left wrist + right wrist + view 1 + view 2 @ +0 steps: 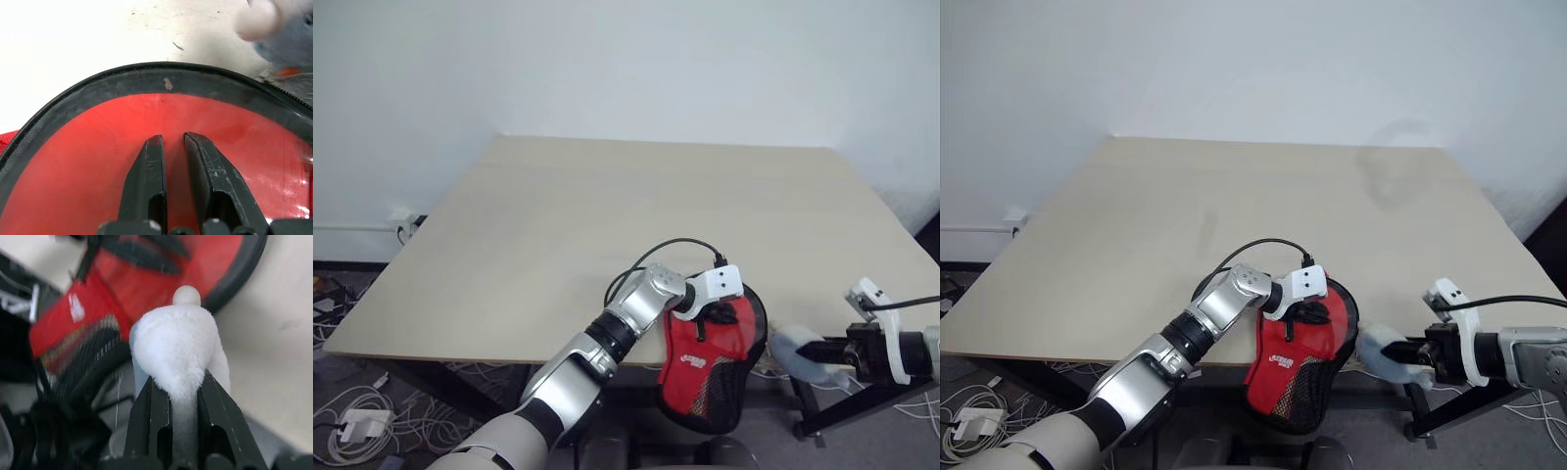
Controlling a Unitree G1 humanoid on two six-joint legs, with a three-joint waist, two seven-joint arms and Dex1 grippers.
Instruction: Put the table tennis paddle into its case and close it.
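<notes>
The left gripper has its two black fingers drawn close together, with red showing in the narrow gap between them, and they lie on the red face at the round end of the case. Whether they pinch a layer of the pouch or only press on it cannot be told. The likely purpose is to steady the case at the near edge of the table, where the round end rests on the wood and the narrow end hangs past the edge toward the floor.

The case is a paddle-shaped pouch with a black zip rim, a red panel bearing a white logo, and black mesh at the hanging lower part. A smooth bright-red surface shows inside the rim in the left wrist view; it may be the table tennis paddle already seated in the pouch, or only the pouch's red print. This cannot be decided. Whether the zip is shut cannot be told either.

The right gripper is clamped on a white fluffy object with a small round knob at its far end. It is held just beside the case, off the table's near edge. Its link to the case is unclear; it may be a pull attached to the zip.
</notes>
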